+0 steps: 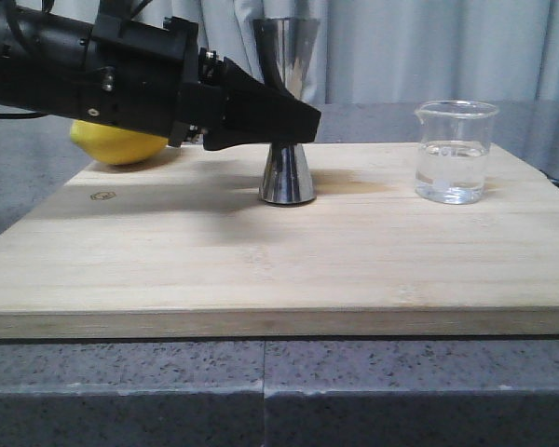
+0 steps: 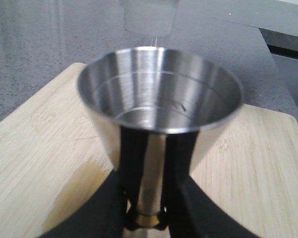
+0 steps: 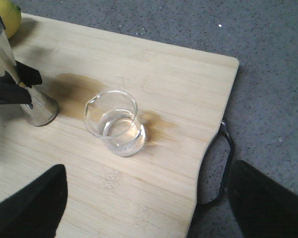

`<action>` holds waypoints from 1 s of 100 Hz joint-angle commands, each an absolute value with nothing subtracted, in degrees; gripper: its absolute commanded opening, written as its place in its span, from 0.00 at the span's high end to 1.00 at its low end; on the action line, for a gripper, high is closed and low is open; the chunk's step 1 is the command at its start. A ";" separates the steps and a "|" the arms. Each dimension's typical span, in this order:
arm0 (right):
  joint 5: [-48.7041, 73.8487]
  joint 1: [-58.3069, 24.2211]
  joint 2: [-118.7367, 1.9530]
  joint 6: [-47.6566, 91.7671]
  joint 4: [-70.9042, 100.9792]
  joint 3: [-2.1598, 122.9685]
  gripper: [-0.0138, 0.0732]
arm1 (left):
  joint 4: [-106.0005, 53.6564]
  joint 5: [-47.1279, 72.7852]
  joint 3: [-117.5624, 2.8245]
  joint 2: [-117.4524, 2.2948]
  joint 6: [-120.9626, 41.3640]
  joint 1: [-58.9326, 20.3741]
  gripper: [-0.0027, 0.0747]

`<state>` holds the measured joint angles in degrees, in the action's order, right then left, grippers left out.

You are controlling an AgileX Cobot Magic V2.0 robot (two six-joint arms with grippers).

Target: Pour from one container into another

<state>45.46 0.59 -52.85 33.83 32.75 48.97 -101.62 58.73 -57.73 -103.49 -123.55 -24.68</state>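
Observation:
The steel jigger (image 1: pixel 286 173) stands upright mid-board, and its empty upper cup (image 2: pixel 159 89) fills the left wrist view. My left gripper (image 1: pixel 301 121) reaches in from the left and is shut on the jigger's narrow waist, with black fingers (image 2: pixel 134 163) hugging both sides just above the gold band (image 2: pixel 148 218). The clear glass beaker (image 1: pixel 455 154) sits upright to the right, part full of clear liquid (image 3: pixel 120 131). My right gripper (image 3: pixel 149 208) hovers open above the board, short of the beaker and not touching it. It does not show in the front view.
Everything rests on a bamboo board (image 1: pixel 261 270) on a grey speckled counter. A yellow lemon (image 1: pixel 121 144) lies at the board's back left, behind the left arm. Wet patches (image 3: pixel 72 89) darken the wood near both vessels. A black loop handle (image 3: pixel 223 163) sticks out from the board's right edge.

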 commanded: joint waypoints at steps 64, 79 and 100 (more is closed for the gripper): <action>28.09 -4.28 -48.52 18.48 19.55 47.19 0.16 | -106.10 63.13 -59.31 -101.37 -123.77 -25.02 0.82; 13.31 -14.02 -47.52 9.45 12.06 42.11 0.16 | -106.10 63.13 -59.31 -101.37 -123.77 -25.02 0.82; -0.66 -19.43 -47.52 9.33 12.10 34.86 0.16 | -106.10 63.13 -59.31 -101.37 -123.77 -25.02 0.82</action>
<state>8.90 -18.66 -48.21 9.79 12.88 35.96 -101.62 58.79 -57.73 -103.49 -123.77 -24.68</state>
